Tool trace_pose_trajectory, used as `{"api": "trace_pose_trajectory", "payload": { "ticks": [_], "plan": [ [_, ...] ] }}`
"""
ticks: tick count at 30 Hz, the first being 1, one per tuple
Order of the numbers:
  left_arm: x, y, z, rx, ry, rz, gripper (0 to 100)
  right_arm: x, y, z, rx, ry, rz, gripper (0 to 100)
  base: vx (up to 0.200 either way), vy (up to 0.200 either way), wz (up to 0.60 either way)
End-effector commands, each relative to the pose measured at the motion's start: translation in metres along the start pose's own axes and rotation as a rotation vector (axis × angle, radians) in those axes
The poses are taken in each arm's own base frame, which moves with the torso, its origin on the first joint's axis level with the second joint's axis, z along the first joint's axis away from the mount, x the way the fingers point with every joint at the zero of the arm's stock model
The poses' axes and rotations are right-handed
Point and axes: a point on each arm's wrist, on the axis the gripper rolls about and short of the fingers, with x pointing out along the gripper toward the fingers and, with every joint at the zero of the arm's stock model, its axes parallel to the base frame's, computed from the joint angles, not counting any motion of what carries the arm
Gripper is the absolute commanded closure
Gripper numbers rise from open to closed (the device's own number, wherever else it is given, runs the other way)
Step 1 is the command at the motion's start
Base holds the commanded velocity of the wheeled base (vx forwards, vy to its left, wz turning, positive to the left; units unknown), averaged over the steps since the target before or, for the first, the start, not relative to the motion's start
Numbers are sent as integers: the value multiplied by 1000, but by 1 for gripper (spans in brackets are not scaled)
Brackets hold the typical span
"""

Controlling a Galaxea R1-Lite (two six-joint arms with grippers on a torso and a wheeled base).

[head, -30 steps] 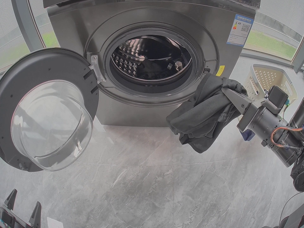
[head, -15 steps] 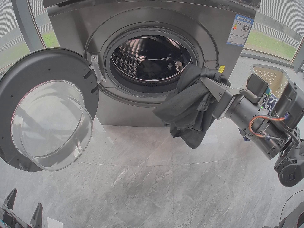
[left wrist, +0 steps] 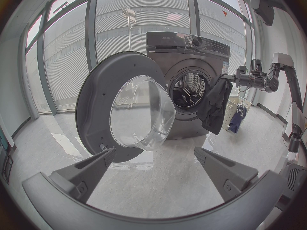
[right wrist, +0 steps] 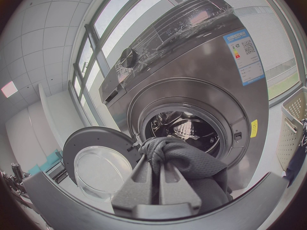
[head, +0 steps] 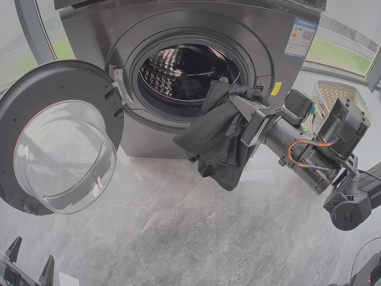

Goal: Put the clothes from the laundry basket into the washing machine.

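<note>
Well in front of the washing machine, the left gripper is held with fingers spread, empty. The door is swung open. A dark grey garment is clamped by the right gripper at the machine's drum opening and is hung down its front. The laundry basket is set right of the machine.

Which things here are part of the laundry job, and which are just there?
In use: right claw, dark grey cloth garment it grips, grey front-loading washing machine, its open round door, cream perforated plastic laundry basket, navy garment on it.
Just there: open left claw, blue-and-white label, yellow sticker.
</note>
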Motion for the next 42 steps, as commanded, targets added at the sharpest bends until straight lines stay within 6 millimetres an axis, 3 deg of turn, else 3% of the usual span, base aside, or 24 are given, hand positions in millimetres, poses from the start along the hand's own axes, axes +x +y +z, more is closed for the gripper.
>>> {"api": "trace_pose_trajectory", "payload": {
  "ticks": [1, 3, 4, 5, 6, 8, 11, 15, 21, 26, 42],
  "plan": [
    [0, 0, -5, -4, 0, 2, 0, 9, 4, 3, 5, -25, 12, 100, 0, 0, 0],
    [0, 0, -3, -21, -16, 5, 0, 11, 5, 5, 6, -32, 14, 100, 0, 0, 0],
    [-5, 1, 25, -52, -138, 12, 0, 12, 4, 5, 6, -37, 14, 100, 0, 0, 0],
    [-5, 1, 28, -53, -151, 10, 0, 12, 4, 4, 6, -35, 13, 100, 0, 0, 0],
    [-4, 3, 60, -91, -220, -21, 0, 14, 4, 3, 7, -34, 15, 100, 0, 0, 0],
    [5, 3, 69, -115, -175, -102, 0, 16, 5, 4, 11, -39, 17, 100, 0, 0, 0],
    [28, -1, 69, -128, -20, -310, 0, 21, 6, 5, 27, -50, 20, 100, 0, 0, 0],
    [57, -3, 74, -112, 102, -423, 0, 26, 5, 10, 37, -62, 19, 100, 0, 0, 0],
    [106, -10, 78, -68, 169, -534, 0, 30, 4, 7, 40, -57, 31, 100, 0, 0, 0],
    [143, -28, 79, -69, 195, -648, 0, 29, 6, 7, 42, -57, 39, 100, 0, 0, 0],
    [233, -72, 49, -65, 229, -733, 0, 23, 6, -3, 69, -14, 48, 100, 0, 0, 0]
  ]
}}
